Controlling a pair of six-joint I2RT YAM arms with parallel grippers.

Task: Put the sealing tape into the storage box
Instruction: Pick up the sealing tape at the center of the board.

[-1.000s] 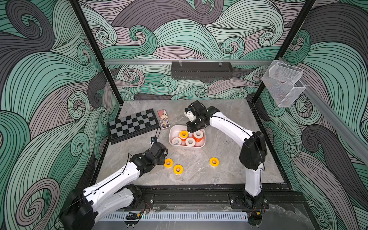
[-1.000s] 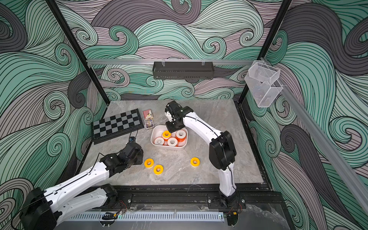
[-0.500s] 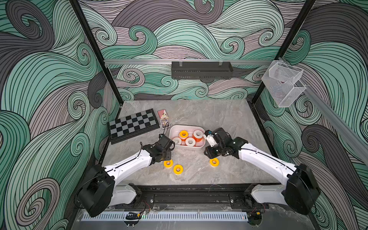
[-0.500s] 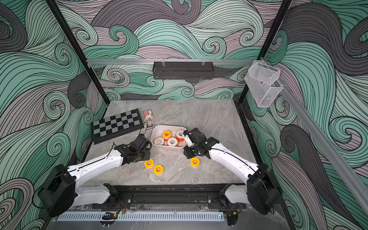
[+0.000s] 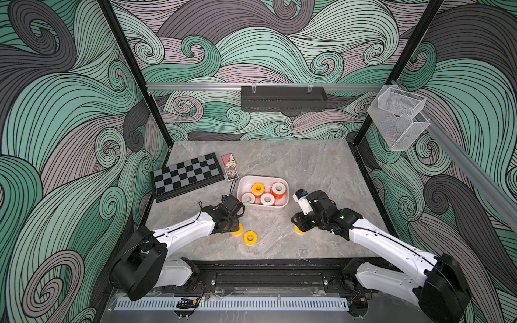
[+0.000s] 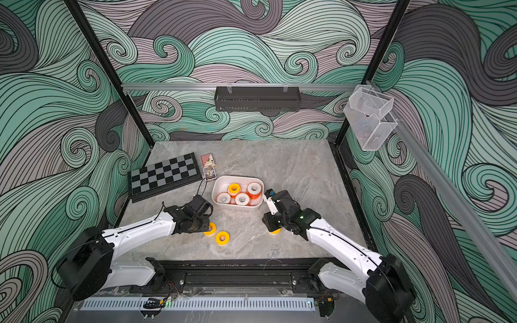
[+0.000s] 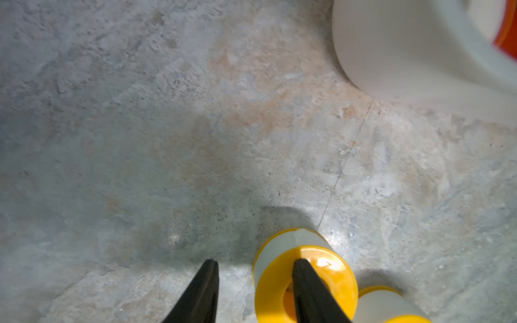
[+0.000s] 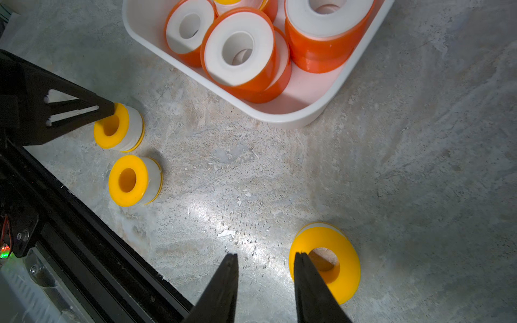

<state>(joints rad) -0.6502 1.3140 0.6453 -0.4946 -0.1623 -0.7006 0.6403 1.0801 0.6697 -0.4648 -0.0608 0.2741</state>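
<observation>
The storage box (image 5: 244, 183) (image 6: 221, 184), a shallow white tub, holds three orange-sided sealing tape rolls (image 5: 267, 199) (image 8: 240, 53) and a yellow one (image 5: 258, 189). Three yellow rolls lie flat on the table in front of it. My left gripper (image 5: 233, 223) (image 7: 256, 264) is open; one finger is over the centre hole of the left roll (image 7: 330, 274) (image 8: 117, 128), the other on bare table beside it. A second roll (image 5: 250, 237) (image 8: 134, 181) lies next to it. My right gripper (image 5: 298, 223) (image 8: 265, 256) is open, one fingertip over the rim of the right roll (image 8: 324, 263) (image 6: 275, 230).
A chessboard (image 5: 188, 176) and two small card boxes (image 5: 230, 167) lie at the back left. A black perforated tray (image 5: 282, 99) hangs on the back wall, clear mesh baskets (image 5: 397, 117) on the right rail. The black front rail (image 8: 84, 223) runs close to the rolls.
My right arm has swung from above the storage box down to the right yellow roll. The left arm has reached forward onto the left yellow roll, its jaws slightly narrower.
</observation>
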